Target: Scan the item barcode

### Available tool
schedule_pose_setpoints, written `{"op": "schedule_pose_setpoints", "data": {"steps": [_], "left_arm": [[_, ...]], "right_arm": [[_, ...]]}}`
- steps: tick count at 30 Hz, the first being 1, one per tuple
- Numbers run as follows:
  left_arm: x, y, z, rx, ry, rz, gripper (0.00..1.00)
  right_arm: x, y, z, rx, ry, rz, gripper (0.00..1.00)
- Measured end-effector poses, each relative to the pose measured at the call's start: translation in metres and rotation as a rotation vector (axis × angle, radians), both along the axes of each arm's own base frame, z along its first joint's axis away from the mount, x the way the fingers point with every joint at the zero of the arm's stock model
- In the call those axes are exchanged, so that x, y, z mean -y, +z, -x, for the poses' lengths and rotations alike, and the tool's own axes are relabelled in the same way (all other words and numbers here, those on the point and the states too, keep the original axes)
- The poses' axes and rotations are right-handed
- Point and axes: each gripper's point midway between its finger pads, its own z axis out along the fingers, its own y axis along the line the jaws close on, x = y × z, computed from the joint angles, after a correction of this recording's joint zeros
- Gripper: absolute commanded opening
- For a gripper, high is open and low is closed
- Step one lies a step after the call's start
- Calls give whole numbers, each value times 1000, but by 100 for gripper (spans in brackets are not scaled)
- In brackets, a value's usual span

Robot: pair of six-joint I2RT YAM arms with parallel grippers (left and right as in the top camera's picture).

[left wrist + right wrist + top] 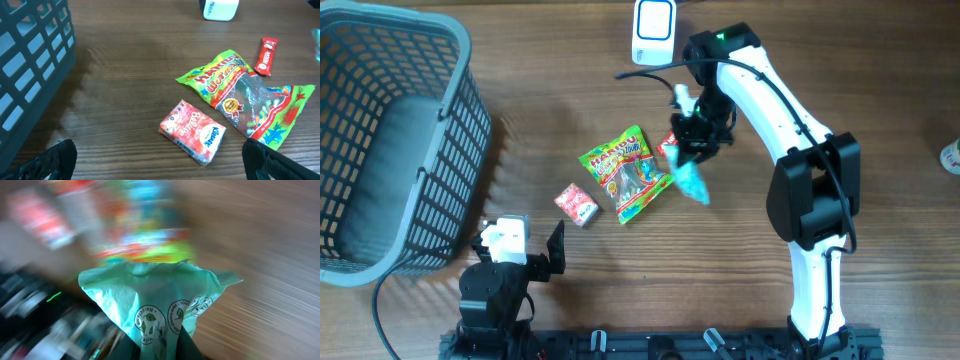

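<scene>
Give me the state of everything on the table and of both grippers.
left gripper: open, empty
right gripper: shut on the teal packet
teal packet: pinched by the right gripper
gummy worms bag: lying flat, free
tissue pack: lying on the table, free
chocolate bar: lying beside the gummy worms bag
scanner: no item at it
basket: upright, nothing visible inside

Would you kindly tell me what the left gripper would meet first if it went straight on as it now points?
Most likely the pink tissue pack, straight ahead; the gummy-worms bag lies beyond. Depth is unclear.
</scene>
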Motion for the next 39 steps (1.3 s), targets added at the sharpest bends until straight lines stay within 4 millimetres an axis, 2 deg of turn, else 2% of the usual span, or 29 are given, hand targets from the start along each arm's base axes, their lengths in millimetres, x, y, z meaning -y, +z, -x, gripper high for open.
{"op": "schedule_pose_setpoints", "data": {"steps": [4,8,13,16,17,18,20,22,24,26,28,31,32,33,34,37,39], "left_arm": [[0,0,0,0,0,0,100],[0,0,0,0,0,0,100],[0,0,0,0,0,0,100],[0,0,0,0,0,0,100],[0,0,0,0,0,0,100],[0,0,0,0,0,0,100],[0,0,0,0,0,0,100],[0,0,0,0,0,0,100],[0,0,0,0,0,0,100],[0,0,0,0,0,0,100],[0,0,0,0,0,0,100],[0,0,0,0,0,0,100],[0,0,0,0,0,0,100],[0,0,0,0,0,0,100],[0,0,0,0,0,0,100],[0,0,0,0,0,0,100],[0,0,0,0,0,0,100]], "right_arm": [[-44,29,1,-13,20,-345,5],[-74,68,1,9,45,-678,4],[-86,94,-2,219,205,-968,5],[-90,101,-5,372,312,-1086,17],[-91,103,-6,425,345,-1121,17],[-91,104,-7,452,365,-1136,8],[-90,100,-7,480,399,-1127,4],[-87,85,-9,483,440,-1048,4],[-76,51,-20,480,485,-844,4],[-60,12,-44,489,456,-576,4],[-34,-20,-65,476,362,-291,6],[35,-58,-81,431,159,214,14],[53,-64,-83,427,110,322,22],[64,-68,-83,424,83,387,41],[76,-72,-82,420,54,455,100],[101,-90,-71,394,-6,596,100],[107,-94,-65,378,-11,629,100]]}}
